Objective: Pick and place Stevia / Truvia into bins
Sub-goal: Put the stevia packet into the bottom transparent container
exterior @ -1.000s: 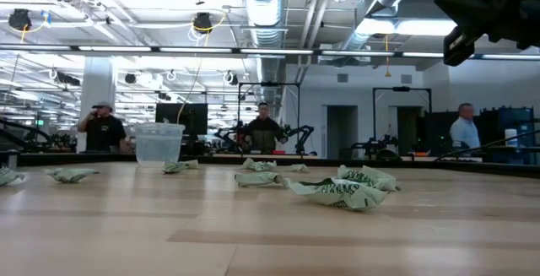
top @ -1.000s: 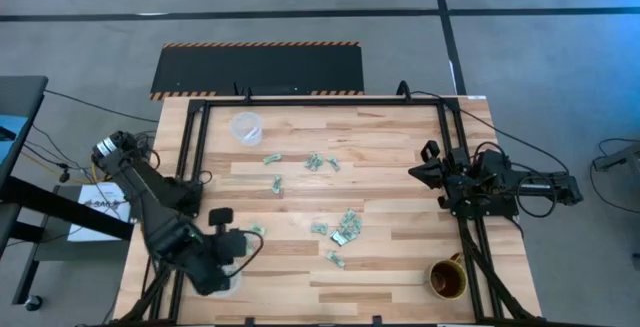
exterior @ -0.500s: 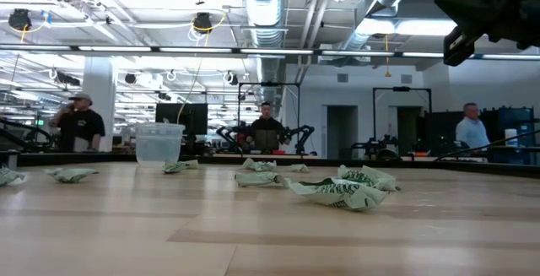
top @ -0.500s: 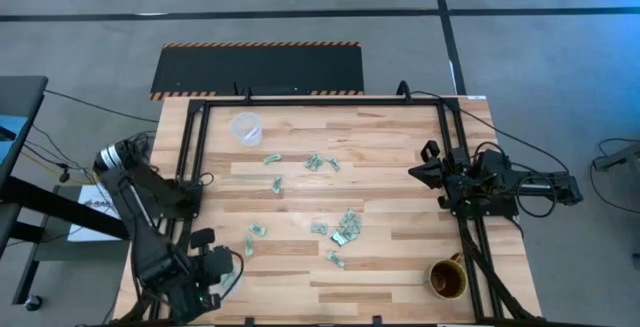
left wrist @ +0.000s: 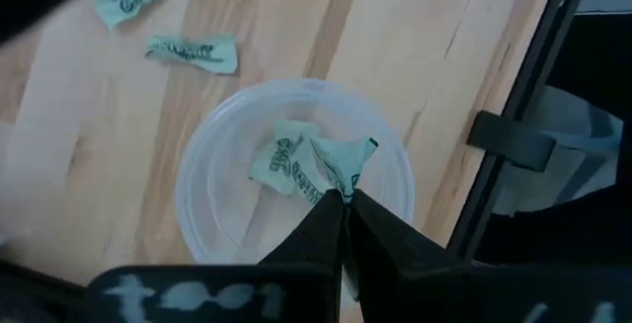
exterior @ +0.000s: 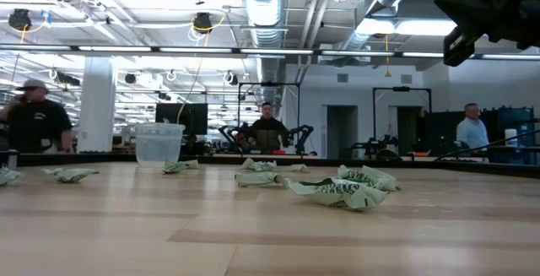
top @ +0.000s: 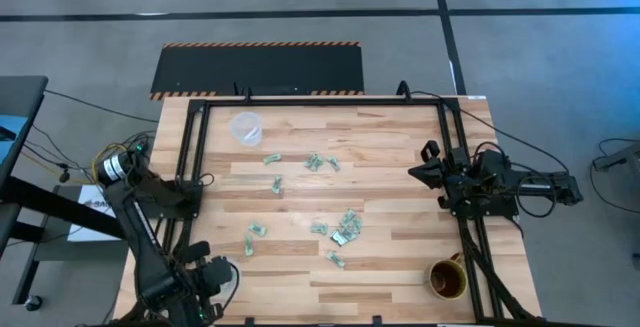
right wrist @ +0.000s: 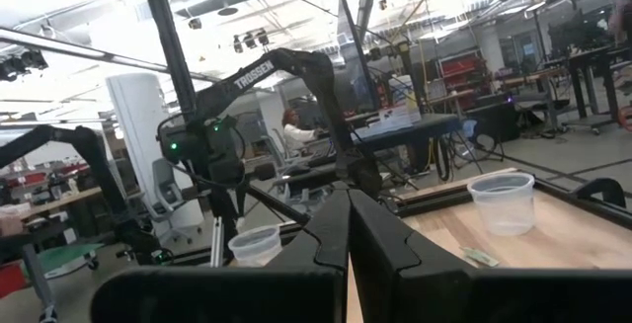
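My left gripper (left wrist: 346, 198) is at the table's near left corner (top: 207, 285), pointing down and shut on a pale green Stevia packet (left wrist: 339, 165). It hangs over the open mouth of a clear round bin (left wrist: 212, 214). Another packet (left wrist: 279, 160) lies on that bin's bottom. The high view hides this bin under the arm. A second clear bin (top: 246, 127) stands on its base at the far left. Several loose packets (top: 340, 229) lie flat around the table's middle. My right gripper (right wrist: 348, 209) waits shut at the right edge (top: 425, 170). My left gripper pinches one end of the crumpled packet (left wrist: 345, 186) between its two fingers, right at their free ends. The fingers come from above, pointing down. The packet sticks out past the fingertips, lifted clear above the bin's opening.
A brown mug (top: 447, 279) stands at the near right corner. Black frame rails (top: 190, 167) run along the table's left and right sides. Two loose packets (left wrist: 193, 53) lie on the wood just beside the near bin.
My left gripper has gone toward the table's near left corner and come down a little, rolling about its own axis, still shut on the packet. The loose packets beside it that it covered now show.
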